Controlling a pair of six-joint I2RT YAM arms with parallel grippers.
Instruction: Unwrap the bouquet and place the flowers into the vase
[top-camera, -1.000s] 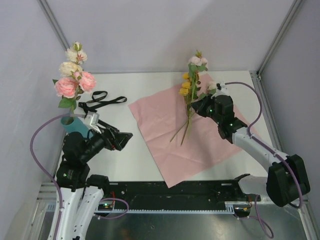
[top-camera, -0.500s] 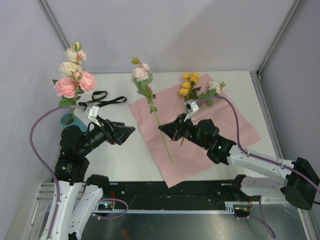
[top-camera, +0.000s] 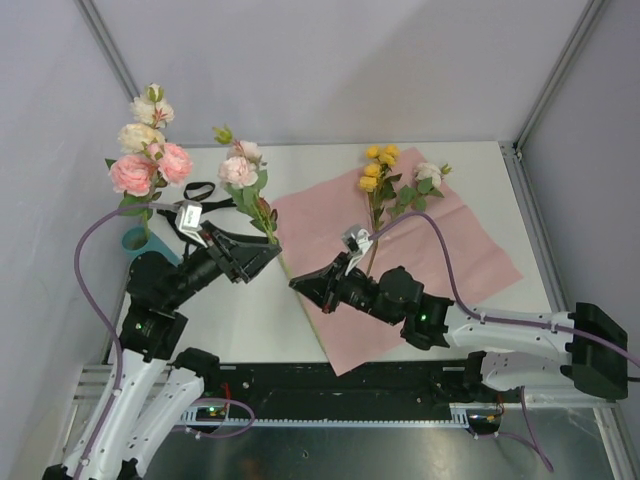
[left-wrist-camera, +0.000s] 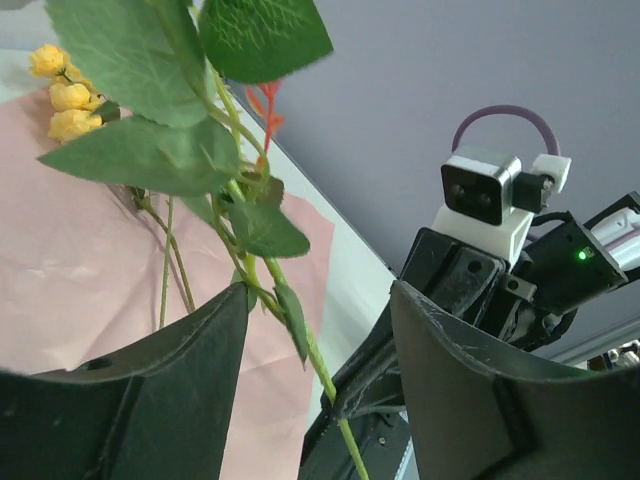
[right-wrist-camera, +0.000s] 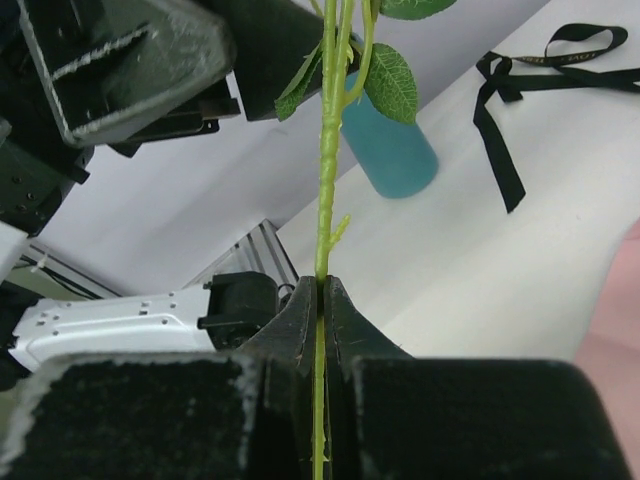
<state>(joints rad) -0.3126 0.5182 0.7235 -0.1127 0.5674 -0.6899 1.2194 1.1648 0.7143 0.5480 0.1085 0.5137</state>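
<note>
My right gripper (top-camera: 299, 285) (right-wrist-camera: 320, 288) is shut on the lower stem of a pink-rose flower (top-camera: 238, 170), holding it up over the table's middle left. The stem (left-wrist-camera: 322, 368) runs between the two fingers of my left gripper (top-camera: 264, 256) (left-wrist-camera: 320, 290), which stands open, apart from it on both sides. The teal vase (top-camera: 133, 241) (right-wrist-camera: 396, 156) sits at the far left with pink and cream roses (top-camera: 150, 165) standing in it. Yellow and white flowers (top-camera: 378, 172) (left-wrist-camera: 62, 95) lie on the spread pink paper (top-camera: 440, 250).
A black ribbon (top-camera: 205, 192) (right-wrist-camera: 515, 95) lies loose on the white table (top-camera: 240, 325) behind the left gripper. The pink paper covers the table's middle and right. Grey walls close in the back and sides, and a black rail runs along the near edge.
The right gripper lifted the pink-rose flower off the paper and carried it left. The left gripper swung right to meet it, and its jaws have narrowed around the stem.
</note>
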